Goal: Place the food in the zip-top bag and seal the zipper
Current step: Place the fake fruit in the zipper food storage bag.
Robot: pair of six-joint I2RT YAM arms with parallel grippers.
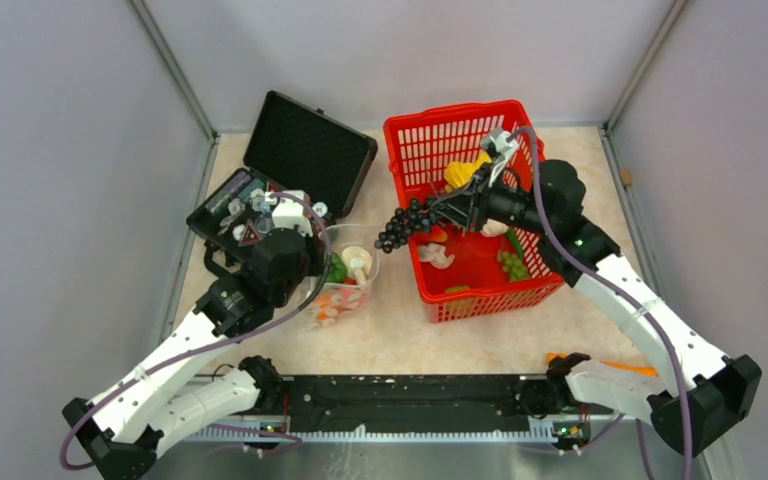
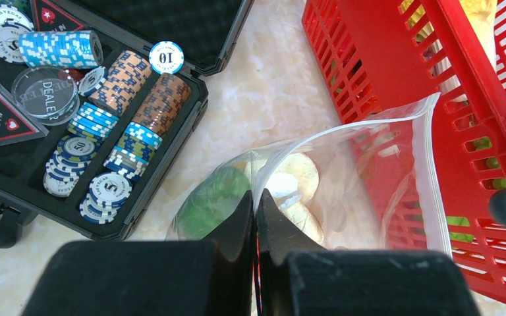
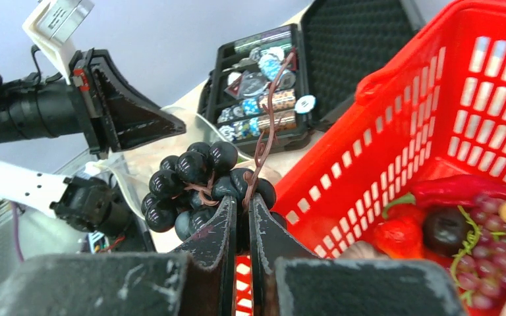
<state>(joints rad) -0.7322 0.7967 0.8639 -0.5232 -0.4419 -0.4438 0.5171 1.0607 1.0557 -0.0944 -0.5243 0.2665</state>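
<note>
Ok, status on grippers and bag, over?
Left gripper shut on zip-top bag rim, mouth open. Right gripper shut on dark grapes, above red basket rim, beside bag.

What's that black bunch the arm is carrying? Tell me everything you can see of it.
The bunch of dark grapes is glossy black plastic balls on a thin brown stem curling upward. The right gripper is shut on it at the stem, holding it above the red basket's rim, near the zip-top bag.
</note>
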